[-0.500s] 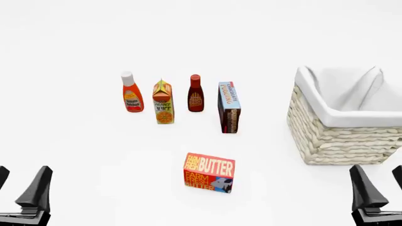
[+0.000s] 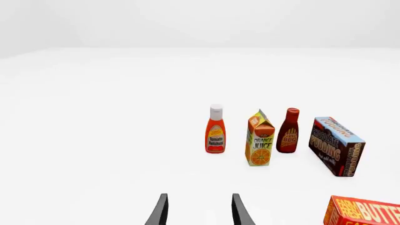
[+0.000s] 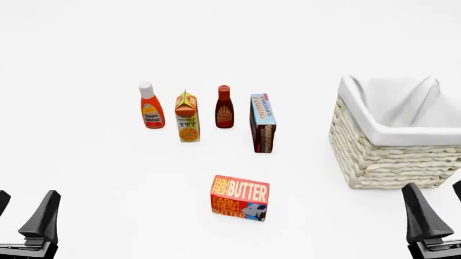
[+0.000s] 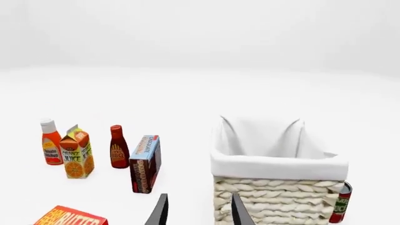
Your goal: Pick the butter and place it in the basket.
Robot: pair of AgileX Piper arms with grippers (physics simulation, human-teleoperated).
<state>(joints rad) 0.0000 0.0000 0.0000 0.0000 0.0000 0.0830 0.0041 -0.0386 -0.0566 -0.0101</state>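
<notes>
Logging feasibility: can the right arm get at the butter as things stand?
Probably yes. The butter lies apart from the other groceries, and nothing sits between it and the right claw, which is open; the basket stands farther back.

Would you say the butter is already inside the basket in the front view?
No, the butter sits on the table in front of the grocery row, well apart from the basket.
</notes>
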